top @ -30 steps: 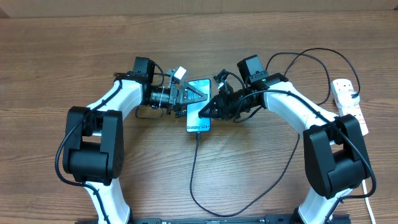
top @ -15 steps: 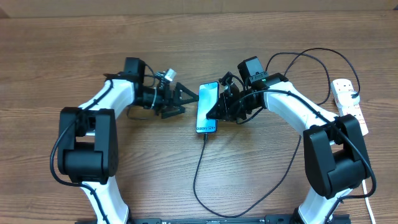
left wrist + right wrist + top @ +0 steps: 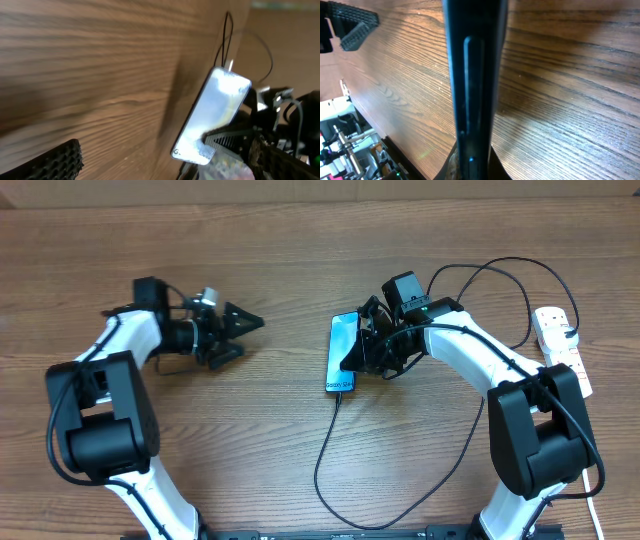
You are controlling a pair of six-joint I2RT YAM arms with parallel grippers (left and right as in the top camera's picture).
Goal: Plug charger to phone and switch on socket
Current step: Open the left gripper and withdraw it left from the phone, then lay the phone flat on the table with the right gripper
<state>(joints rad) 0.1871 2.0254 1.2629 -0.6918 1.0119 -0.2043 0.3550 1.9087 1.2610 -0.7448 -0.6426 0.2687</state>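
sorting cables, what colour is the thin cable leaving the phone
The charger cable is black, clearest in the overhead view.

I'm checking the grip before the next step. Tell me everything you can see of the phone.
The phone is a slim rectangular slab with a lit pale blue screen and small dark text at its near end. Its dark side edge carries a long button. It is tipped up onto one long edge, apparently resting on the wooden table. The right pincer is shut on it from the right, and the thin black cable joins its near end.
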